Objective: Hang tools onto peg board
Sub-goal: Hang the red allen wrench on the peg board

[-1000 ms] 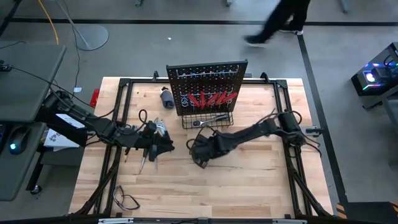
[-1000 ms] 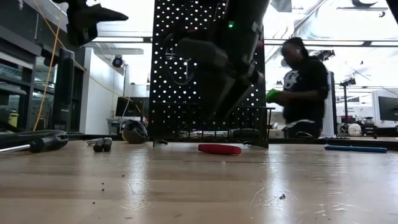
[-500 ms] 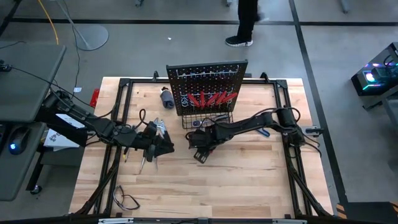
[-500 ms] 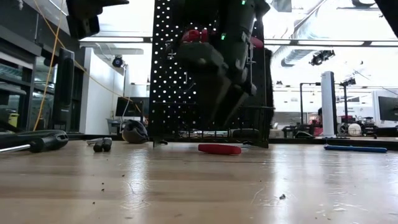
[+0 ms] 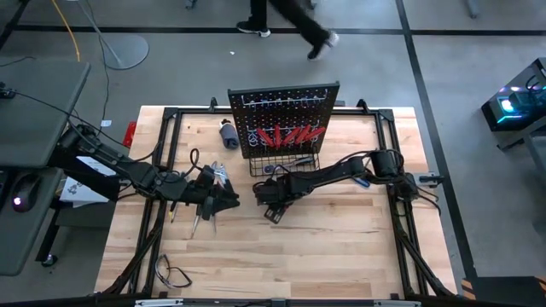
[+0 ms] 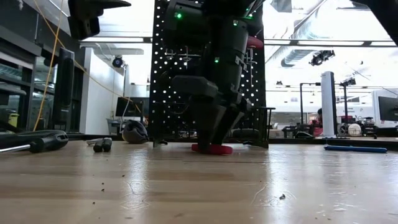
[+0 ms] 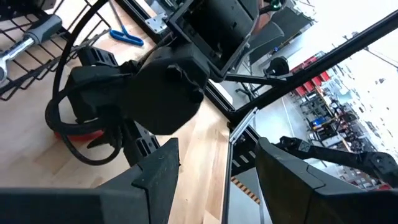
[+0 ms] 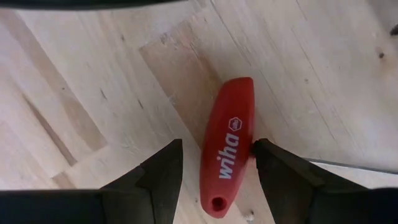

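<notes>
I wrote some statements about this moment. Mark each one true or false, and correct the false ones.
1. The right gripper has its open fingers on either side of a red handle lying on the table. True.
2. That red handle is lifted off the wood. False: in the low view it lies on the tabletop.
3. Red-handled tools already hang on the peg board. True.
4. The left gripper holds a wrench. False: its fingers are open with nothing between them.
5. A blue-handled tool lies on the table. True.
</notes>
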Robot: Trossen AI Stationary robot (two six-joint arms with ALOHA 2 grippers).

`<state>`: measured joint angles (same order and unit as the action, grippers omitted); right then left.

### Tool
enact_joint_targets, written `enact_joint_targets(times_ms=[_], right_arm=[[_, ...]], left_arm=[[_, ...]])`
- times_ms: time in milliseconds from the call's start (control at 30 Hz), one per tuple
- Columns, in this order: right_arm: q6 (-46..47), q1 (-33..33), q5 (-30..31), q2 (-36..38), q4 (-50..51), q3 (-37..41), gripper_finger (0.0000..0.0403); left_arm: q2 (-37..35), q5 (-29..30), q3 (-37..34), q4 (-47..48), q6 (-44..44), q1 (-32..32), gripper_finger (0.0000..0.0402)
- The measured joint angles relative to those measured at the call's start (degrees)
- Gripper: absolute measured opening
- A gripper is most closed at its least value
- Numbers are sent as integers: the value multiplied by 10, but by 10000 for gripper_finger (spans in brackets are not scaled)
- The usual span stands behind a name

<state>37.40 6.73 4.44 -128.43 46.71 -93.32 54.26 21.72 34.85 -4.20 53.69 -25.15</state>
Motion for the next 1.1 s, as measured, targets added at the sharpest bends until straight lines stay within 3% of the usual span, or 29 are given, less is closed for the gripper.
enact_joint_targets(times_ms=[167,233,333,400,1100], right_arm=[[-23,3,-6,-7,0,-1,174],[-30,7,-4,-7,5,-1,136],[-38,12,-11,-7,0,-1,44],[-44,17,-22,-7,-3,-1,15],[-74,68,3,40,67,-71,0]], left_arm=[[0,1,0,0,2,0,190],[0,1,0,0,4,0,190],[0,1,0,0,7,0,190],[0,1,0,0,7,0,190],[0,11,0,-4,-3,0,190]])
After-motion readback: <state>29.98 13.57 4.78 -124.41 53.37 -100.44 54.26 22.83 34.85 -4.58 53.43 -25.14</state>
